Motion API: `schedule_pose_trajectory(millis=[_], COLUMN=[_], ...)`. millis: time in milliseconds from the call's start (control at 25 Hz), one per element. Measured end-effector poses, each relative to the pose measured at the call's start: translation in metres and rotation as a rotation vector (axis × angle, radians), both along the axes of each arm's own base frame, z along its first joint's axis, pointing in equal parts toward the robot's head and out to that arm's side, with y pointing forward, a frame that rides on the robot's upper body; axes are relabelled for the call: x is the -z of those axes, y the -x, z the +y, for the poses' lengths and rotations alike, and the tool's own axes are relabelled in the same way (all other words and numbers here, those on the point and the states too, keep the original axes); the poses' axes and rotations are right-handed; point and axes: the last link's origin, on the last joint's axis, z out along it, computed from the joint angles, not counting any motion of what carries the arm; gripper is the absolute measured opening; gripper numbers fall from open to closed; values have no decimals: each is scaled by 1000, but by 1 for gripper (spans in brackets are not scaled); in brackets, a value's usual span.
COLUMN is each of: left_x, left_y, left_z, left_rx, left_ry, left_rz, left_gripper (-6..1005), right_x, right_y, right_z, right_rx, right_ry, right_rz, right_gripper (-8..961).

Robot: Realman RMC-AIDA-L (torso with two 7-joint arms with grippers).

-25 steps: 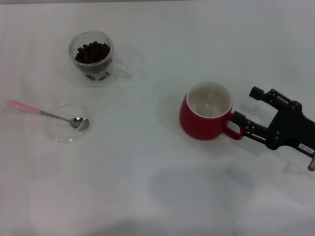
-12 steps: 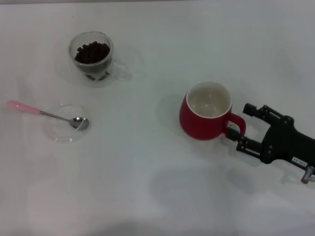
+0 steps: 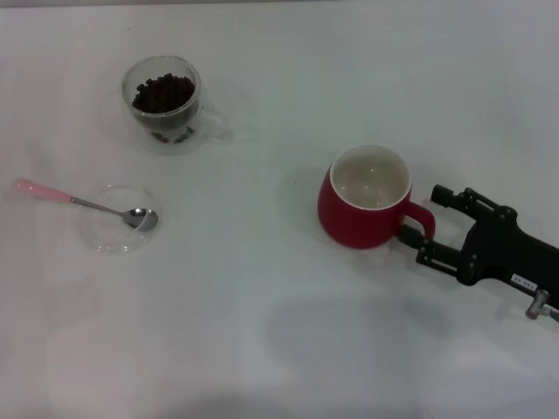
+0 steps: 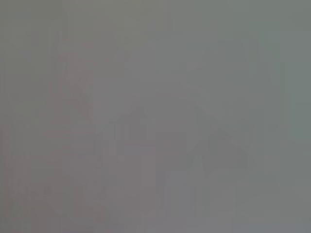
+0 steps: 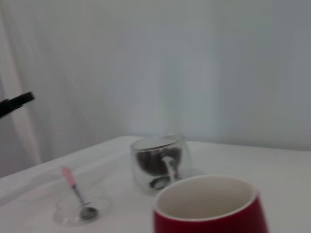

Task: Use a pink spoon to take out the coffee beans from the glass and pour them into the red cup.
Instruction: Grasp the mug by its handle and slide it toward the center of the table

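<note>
The red cup (image 3: 365,209) stands upright right of centre, white inside, its loop handle (image 3: 421,222) pointing at my right gripper (image 3: 422,215). That gripper is open, one finger on each side of the handle. The glass (image 3: 162,103) with the coffee beans (image 3: 163,92) stands at the far left. The pink spoon (image 3: 52,194) lies near the left edge, its metal bowl resting in a clear saucer (image 3: 103,237). The right wrist view shows the red cup (image 5: 209,213) close up, the glass (image 5: 158,162) behind it and the pink spoon (image 5: 72,183). My left gripper is out of view.
Everything stands on a white tabletop (image 3: 262,332). The left wrist view is a blank grey blur. A dark tip (image 5: 17,103) pokes in at the edge of the right wrist view. A pale wall rises behind the table.
My right gripper has come down beside the red cup, and its fingers still straddle the handle. The cup, glass and spoon have not moved.
</note>
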Motion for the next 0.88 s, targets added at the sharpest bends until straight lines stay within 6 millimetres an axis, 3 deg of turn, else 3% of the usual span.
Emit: schedule_pose_trajectory(millis=[880], left_x=[-3], left_y=[4], left_z=[-5], left_rx=[-15], left_ry=[-7], left_rz=[3], left_gripper=[622], right_x=[-10], right_y=[-19], right_z=[28], right_rx=[156], right_ry=[-133], right_rz=[-71], right_gripper=[840])
